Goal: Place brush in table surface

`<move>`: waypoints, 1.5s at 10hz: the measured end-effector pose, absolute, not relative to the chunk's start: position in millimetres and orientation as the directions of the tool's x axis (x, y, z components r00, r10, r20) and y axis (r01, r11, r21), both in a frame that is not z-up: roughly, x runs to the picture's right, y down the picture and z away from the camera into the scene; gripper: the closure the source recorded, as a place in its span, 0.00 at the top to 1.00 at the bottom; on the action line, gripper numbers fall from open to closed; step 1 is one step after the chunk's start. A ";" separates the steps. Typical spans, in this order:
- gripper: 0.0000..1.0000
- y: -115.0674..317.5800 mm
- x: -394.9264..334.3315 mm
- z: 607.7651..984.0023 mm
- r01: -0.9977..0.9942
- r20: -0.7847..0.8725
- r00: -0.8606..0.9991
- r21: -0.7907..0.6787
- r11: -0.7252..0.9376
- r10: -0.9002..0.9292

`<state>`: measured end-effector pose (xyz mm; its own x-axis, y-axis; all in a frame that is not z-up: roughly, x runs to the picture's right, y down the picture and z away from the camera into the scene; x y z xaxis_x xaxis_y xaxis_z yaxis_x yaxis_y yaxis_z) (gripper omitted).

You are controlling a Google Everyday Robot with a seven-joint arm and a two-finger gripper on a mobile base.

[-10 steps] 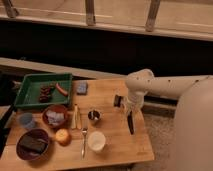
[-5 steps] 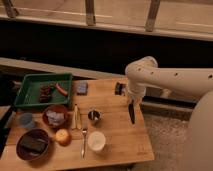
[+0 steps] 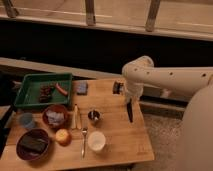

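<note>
Lifted slightly, the hand (image 3: 128,98) grips the brush (image 3: 130,112) upright over the table surface (image 3: 117,142).

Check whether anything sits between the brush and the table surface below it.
Nothing visible does. The gripper holds the brush pointing down over bare table surface; the metal cup stands apart, off to one side.

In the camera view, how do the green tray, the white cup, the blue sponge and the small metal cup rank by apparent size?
1. green tray
2. white cup
3. blue sponge and small metal cup look alike, so I would not rank them.
The gripper, holding the brush, hangs above the table surface near its right edge.
</note>
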<state>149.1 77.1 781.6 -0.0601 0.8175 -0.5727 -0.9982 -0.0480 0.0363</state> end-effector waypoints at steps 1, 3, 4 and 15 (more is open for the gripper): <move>0.00 90.2 145.4 793.3 -0.998 -0.596 -0.061 0.025 -0.058 0.800; 0.00 110.7 142.1 811.3 -0.997 -0.635 -0.064 0.004 -0.079 0.770; 0.00 119.4 140.6 818.5 -0.996 -0.651 -0.063 -0.004 -0.087 0.756; 0.69 169.4 127.8 843.5 -0.993 -0.762 -0.054 -0.027 -0.115 0.645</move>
<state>127.8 169.4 843.5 -0.0538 0.6453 -0.7620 -0.9930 -0.1150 -0.0273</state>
